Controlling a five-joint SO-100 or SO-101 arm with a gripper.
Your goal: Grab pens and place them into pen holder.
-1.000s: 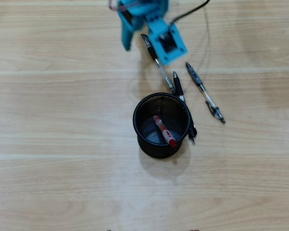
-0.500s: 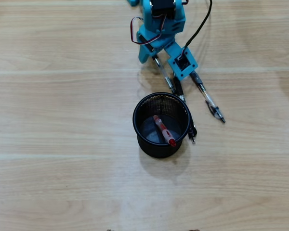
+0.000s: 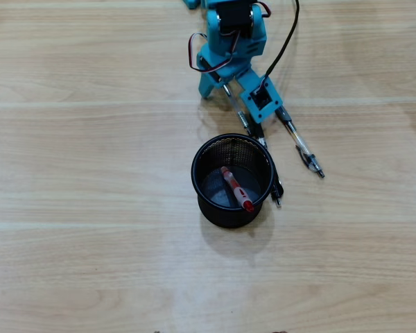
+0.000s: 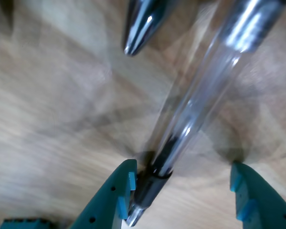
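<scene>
Overhead, the black mesh holder (image 3: 232,182) sits just below centre of the frame on the pale wood table (image 3: 76,208), and a red pen (image 3: 236,188) leans inside it, tip toward the lower right wall. Above it, at the top centre, the blue arm (image 3: 232,41) bends down, and the gripper (image 3: 253,114) is low over the table just above the holder's rim. A clear pen (image 3: 301,147) with a black tip lies right of the holder, slanting to the lower right; another dark pen (image 3: 275,187) hugs the holder's right wall. In the wrist view the gripper (image 4: 181,183) is spread wide, both blue fingers (image 4: 115,198) at the bottom edge, and a clear-barrelled pen (image 4: 190,119) runs diagonally between them, its dark end beside the left finger; whether it touches is hard to say through the blur. A second metallic tip (image 4: 140,24) pokes in at the top. Left and bottom of the table lie open.
</scene>
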